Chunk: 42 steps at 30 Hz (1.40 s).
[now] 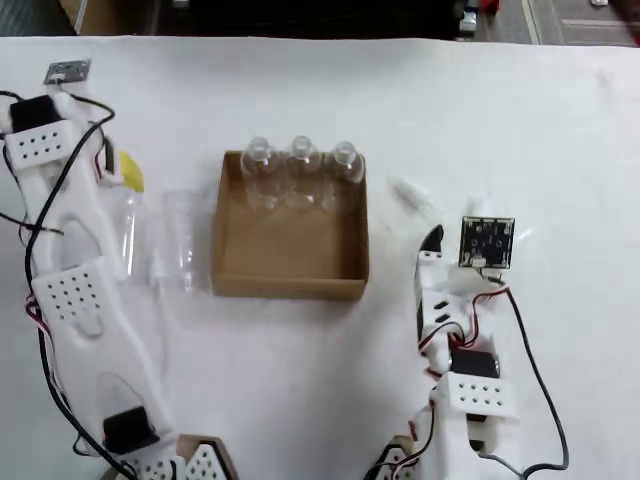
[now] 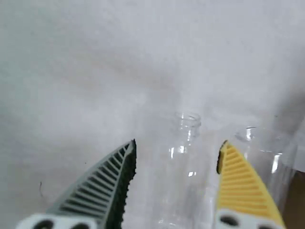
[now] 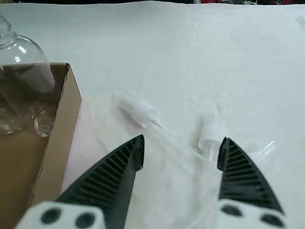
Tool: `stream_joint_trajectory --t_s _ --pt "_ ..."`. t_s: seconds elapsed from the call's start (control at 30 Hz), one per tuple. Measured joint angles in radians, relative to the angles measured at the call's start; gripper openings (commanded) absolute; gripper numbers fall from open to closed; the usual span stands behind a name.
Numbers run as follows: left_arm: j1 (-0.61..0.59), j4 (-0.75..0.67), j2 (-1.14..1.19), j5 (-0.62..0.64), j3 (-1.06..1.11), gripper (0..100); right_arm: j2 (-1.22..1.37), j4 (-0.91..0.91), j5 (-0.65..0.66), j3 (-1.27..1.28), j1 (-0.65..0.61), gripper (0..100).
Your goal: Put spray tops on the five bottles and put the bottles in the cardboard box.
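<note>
Clear uncapped bottle (image 2: 187, 160) lies beside the box (image 1: 290, 275), on the left arm's side, its long axis running out between the parted jaws of the left gripper (image 2: 178, 143), neck farthest. Spray tops (image 3: 138, 110) lie just ahead of the right gripper (image 3: 181, 140), likewise open.

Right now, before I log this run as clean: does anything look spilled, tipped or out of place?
Nothing spilled or damaged. Two spray tops lie loose on the table right of the cardboard box, and two bottles left of it are uncapped.
</note>
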Motion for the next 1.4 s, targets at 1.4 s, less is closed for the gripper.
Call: stream_joint_trajectory --t_s 1.4 --pt "0.078 0.026 0.02 -0.051 -0.118 15 -0.002 0.0 0.0 0.0 0.0 22.6"
